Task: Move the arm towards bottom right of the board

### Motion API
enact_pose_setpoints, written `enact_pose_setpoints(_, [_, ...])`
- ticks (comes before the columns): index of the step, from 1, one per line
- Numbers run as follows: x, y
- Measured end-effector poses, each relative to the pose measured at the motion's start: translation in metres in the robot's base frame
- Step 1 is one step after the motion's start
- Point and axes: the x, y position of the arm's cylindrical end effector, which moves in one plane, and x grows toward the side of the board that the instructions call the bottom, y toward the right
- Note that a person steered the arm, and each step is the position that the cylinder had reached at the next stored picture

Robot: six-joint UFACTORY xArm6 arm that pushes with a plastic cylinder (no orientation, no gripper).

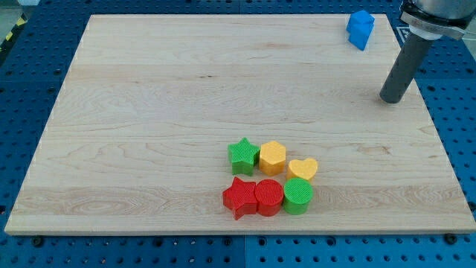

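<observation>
My tip (391,100) touches the wooden board (149,112) near its right edge, in the upper right part of the view. A blue block (360,29) lies above and left of the tip, at the board's top right. A cluster of blocks lies low in the middle, well left of and below the tip: a green star (243,155), a yellow hexagon (273,157), a yellow heart (303,169), a red star (239,197), a red cylinder (268,197) and a green cylinder (298,196).
The board lies on a blue perforated table (454,112) that shows on all sides. The rod's thick holder (435,15) enters from the view's top right corner.
</observation>
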Motion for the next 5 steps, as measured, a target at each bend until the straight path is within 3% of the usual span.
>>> enact_pose_setpoints(5, [0.087, 0.010])
